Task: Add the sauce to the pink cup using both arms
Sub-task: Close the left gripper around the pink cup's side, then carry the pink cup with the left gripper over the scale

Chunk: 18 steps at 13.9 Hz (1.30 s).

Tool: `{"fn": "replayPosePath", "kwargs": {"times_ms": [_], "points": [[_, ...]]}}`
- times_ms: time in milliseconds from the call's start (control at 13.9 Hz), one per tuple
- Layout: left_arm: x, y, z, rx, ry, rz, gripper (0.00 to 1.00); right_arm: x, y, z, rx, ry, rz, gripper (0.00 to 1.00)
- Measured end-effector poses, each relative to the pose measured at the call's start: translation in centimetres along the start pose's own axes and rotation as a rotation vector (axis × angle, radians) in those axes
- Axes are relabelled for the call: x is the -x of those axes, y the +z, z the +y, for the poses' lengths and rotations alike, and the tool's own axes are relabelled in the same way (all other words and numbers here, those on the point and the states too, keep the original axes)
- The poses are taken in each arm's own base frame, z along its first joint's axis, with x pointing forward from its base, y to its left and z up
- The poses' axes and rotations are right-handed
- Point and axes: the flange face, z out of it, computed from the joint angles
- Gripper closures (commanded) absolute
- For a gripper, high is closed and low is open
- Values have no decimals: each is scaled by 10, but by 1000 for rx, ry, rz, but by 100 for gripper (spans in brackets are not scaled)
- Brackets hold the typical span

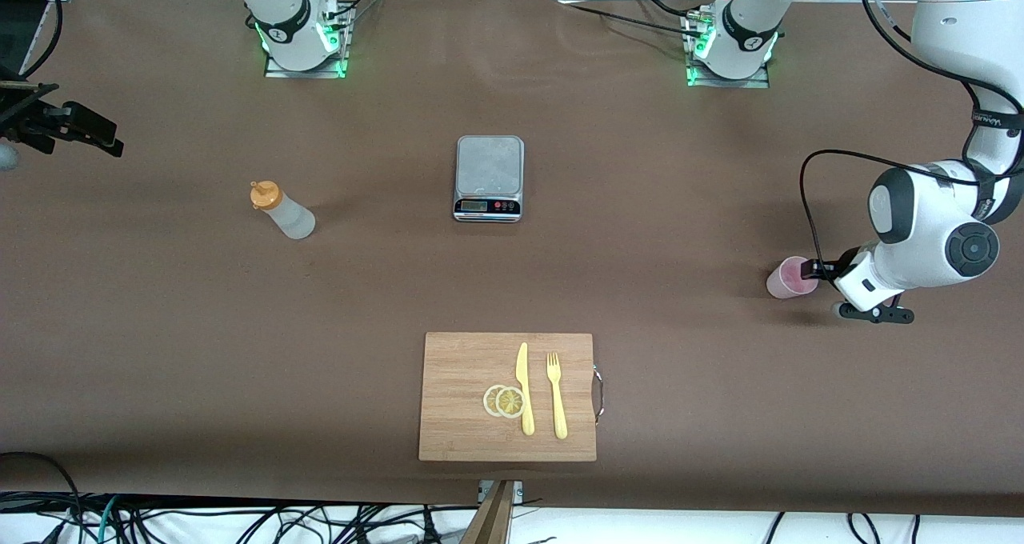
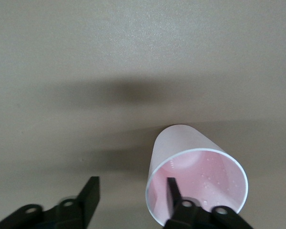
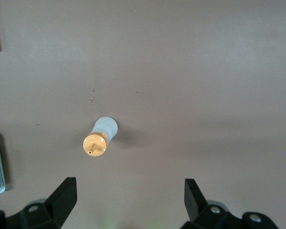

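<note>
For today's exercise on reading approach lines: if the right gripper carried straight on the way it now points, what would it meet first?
Probably the sauce bottle, standing upright on the table between the open fingers of the right gripper, though slightly off-centre, so a finger might miss it and reach the table.

Left hand [image 2: 128, 200] low at table level, fingers apart, right hand [image 3: 128, 198] raised, fingers spread wide

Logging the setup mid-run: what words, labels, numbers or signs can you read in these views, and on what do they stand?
Nothing reads clearly.
Left arm: dark band with white lettering, too small to read.
Scale: display and buttons along its front edge, too small to read.
Sauce bottle, pink cup, cutting board: no text visible.
</note>
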Motion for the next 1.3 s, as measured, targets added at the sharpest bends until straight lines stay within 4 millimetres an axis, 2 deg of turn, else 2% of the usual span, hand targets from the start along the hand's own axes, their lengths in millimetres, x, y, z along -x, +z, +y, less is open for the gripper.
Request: {"fn": "replayPosePath", "kwargs": {"times_ms": [288,504,1008,1152,1296], "points": [[0,1,1,17,-11,3,77,0,0,0,0,0,0,0],[-1,1,4,20,-8,6,98,0,0,0,0,0,0,0],[-5,-3,19,31,8,17,100,0,0,0,0,0,-1,0],[-11,-9,34,27,31,28,100,0,0,0,0,0,-1,0],[-18,-22,59,40,57,52,100,0,0,0,0,0,-1,0]]}}
